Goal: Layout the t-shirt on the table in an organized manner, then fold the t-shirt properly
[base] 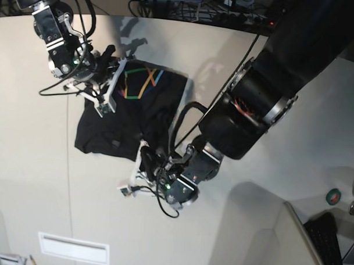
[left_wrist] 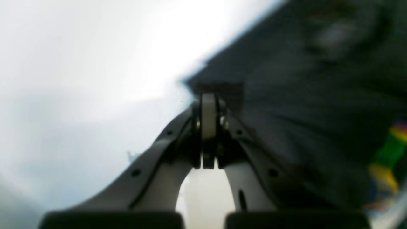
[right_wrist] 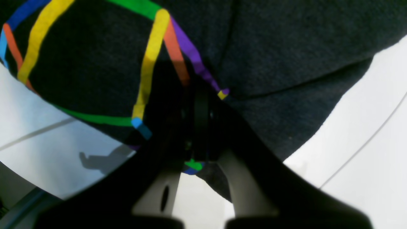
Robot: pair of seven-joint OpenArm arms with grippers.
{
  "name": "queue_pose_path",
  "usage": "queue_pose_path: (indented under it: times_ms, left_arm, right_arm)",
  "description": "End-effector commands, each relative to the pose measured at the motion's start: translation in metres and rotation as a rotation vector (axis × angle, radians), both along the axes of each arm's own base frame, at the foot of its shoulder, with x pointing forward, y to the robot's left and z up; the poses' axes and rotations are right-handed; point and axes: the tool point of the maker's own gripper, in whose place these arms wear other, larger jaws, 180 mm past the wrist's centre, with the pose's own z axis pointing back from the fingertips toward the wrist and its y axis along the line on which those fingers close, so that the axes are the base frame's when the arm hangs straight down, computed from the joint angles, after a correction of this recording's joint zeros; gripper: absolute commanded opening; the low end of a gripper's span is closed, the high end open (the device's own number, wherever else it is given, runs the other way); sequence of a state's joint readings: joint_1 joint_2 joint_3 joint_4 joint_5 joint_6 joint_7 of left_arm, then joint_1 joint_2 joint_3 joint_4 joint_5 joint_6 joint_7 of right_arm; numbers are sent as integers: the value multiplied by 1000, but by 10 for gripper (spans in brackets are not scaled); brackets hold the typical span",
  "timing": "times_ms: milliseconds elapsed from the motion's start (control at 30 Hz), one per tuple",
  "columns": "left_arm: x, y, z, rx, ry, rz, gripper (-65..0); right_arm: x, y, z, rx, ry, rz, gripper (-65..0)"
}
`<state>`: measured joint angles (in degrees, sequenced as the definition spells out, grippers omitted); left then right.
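Off-white smooth table (base: 36, 156): thin dark seam line.
Black rainbow-printed cloth t-shirt (base: 140, 108): rumpled on table.
Left gripper (left_wrist: 208, 95): pinching t-shirt edge.
Right gripper (right_wrist: 200, 95): pinching printed cloth.

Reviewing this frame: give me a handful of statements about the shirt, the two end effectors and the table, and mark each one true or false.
1. The t-shirt lies flat and neatly spread on the table. False: it is bunched and creased, held at two places.
2. The left end effector is shut on a dark edge of the t-shirt. True.
3. The right end effector hangs open, clear of the cloth. False: it is shut on the t-shirt beside the rainbow print.
4. The rainbow print faces up in the base view. True.
5. The t-shirt is white. False: it is black.
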<state>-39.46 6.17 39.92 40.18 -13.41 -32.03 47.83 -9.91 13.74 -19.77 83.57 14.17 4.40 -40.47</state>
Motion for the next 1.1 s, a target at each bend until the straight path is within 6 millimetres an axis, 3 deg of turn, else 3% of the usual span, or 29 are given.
queue_pose_path:
  times_ms: [0, 100, 233, 433, 667, 833, 933, 1067]
  left_arm:
    - [7, -26, 31, -74, -53, -41, -650]
    - [-25, -9, 31, -76, -7, -16, -650]
    - [-44, 16, 24, -31, -13, 133, -650]
    - [-79, 18, 4, -29, 30, 147, -650]
    - [-88, 4, 10, -86, 48, 139, -650]
    - [-98, 14, -6, -49, 87, 148, -650]
    - [-97, 41, -23, 48, 81, 161, -650]
    - [-82, 80, -29, 178, 15, 172, -650]
  right_arm:
    - [-16, -23, -11, -97, 73, -3, -650]
    - [-16, -23, -11, -96, 72, -4, -650]
    - [-15, -26, -11, -99, 71, -8, -650]
    - [-15, -24, -11, -96, 72, -7, -650]
    - [-16, -23, -10, -95, 73, -6, -650]
    - [-15, -23, -10, -95, 73, -7, -650]
    - [-15, -23, -10, -95, 73, -9, -650]
    - [-15, -23, -10, -95, 72, -7, -650]
